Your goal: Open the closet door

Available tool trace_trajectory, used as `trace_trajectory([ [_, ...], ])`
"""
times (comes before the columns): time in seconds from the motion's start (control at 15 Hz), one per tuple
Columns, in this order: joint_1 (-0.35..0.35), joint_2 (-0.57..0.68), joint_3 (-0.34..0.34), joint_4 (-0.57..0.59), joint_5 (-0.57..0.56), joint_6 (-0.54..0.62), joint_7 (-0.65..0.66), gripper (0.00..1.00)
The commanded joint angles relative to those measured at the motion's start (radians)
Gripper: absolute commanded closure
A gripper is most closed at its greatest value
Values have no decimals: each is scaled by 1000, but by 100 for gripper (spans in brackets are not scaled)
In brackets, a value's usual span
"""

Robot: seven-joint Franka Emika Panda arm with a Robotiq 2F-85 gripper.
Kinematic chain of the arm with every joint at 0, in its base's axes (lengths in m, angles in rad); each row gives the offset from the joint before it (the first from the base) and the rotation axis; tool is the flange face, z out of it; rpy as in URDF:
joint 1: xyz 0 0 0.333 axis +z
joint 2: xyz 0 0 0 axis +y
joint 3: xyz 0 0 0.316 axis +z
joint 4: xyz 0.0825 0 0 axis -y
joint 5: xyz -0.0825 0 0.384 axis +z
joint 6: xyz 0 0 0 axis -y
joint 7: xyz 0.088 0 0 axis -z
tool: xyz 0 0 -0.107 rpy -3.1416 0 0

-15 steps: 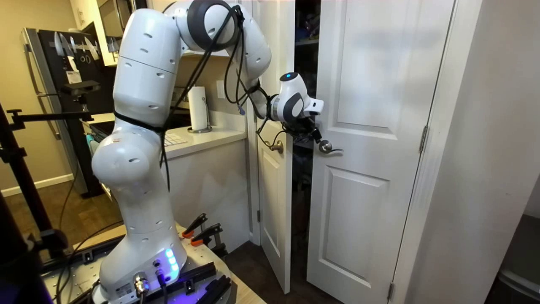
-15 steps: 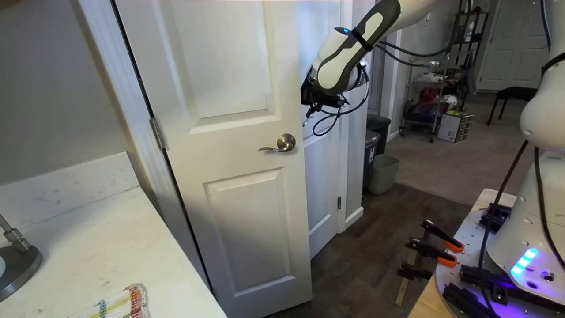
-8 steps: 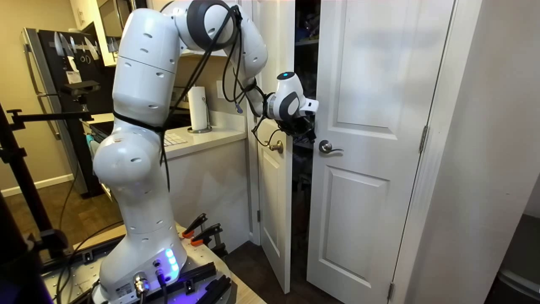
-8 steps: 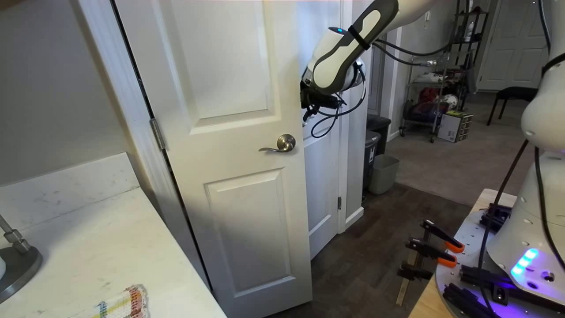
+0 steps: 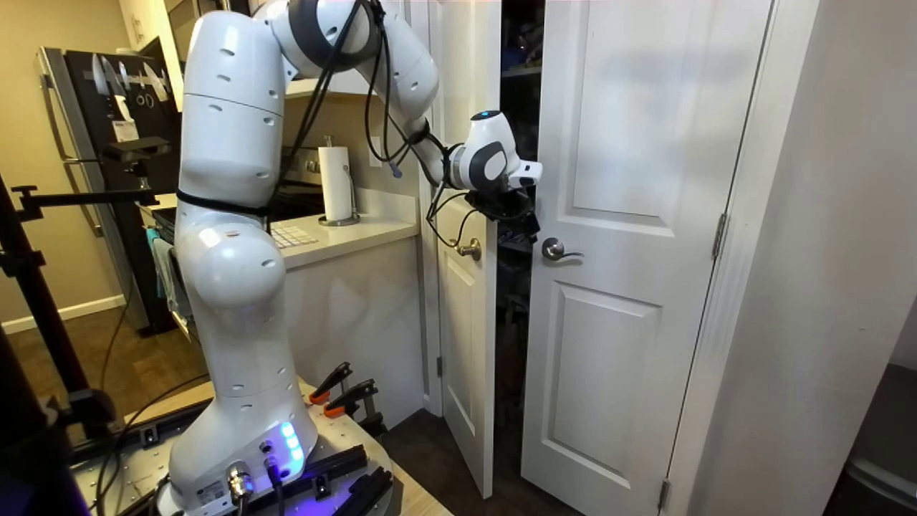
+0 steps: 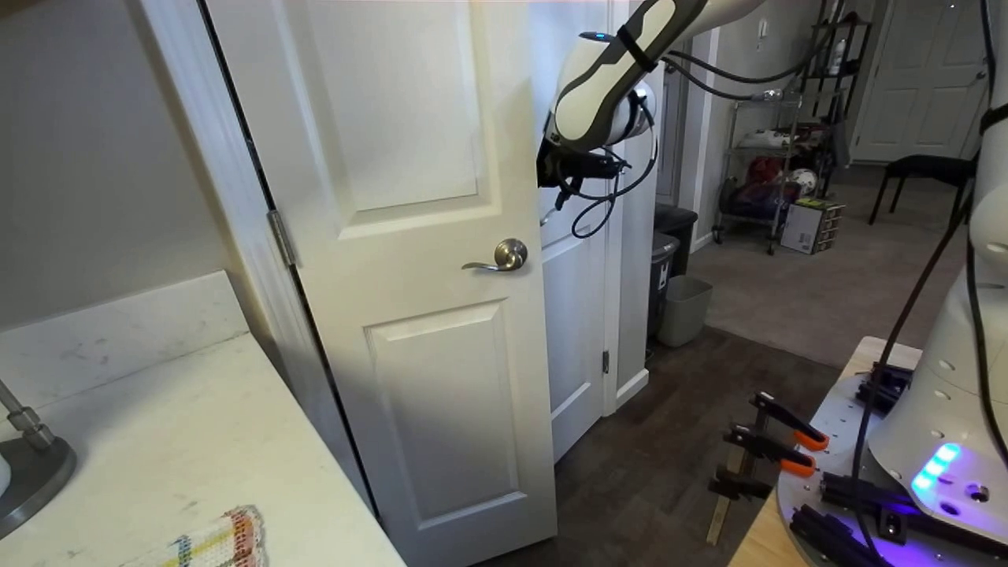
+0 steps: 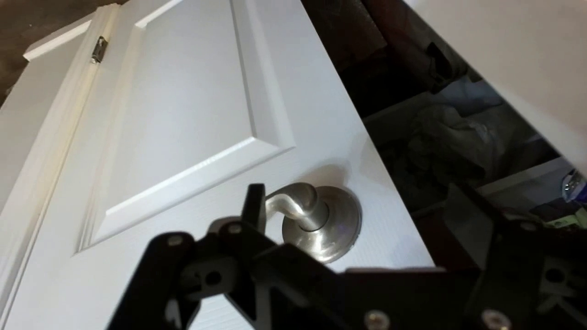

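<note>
Well, beyond the left edge of the pale wooden tabletop (image 6: 768,543) in an exterior view, the tall white raised-panel closet door (image 6: 409,272) stands ajar, hinged on its left, with a silvery metal lever handle (image 6: 510,254). Dark closet interior (image 5: 513,322) shows between it and the matching white raised-panel leaf (image 5: 637,258). The black two-fingered gripper (image 7: 357,201) is spread wide, one finger before that leaf's brushed-metal lever (image 7: 334,229), the other before the opening; whether it touches the lever, I can't tell. Black-and-orange clamps (image 6: 764,445) sit along the tabletop's left edge, short of its far corner.
</note>
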Motion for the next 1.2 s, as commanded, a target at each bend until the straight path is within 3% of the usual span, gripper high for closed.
trace_trajectory([
  [0.0,95,-47,-97,-36,9,-40,-23,0],
  [0.27,141,-50,-136,-38,13,-51,-31,0],
  [1.13,153,-68,-121,-14,35,-264,-135,0],
])
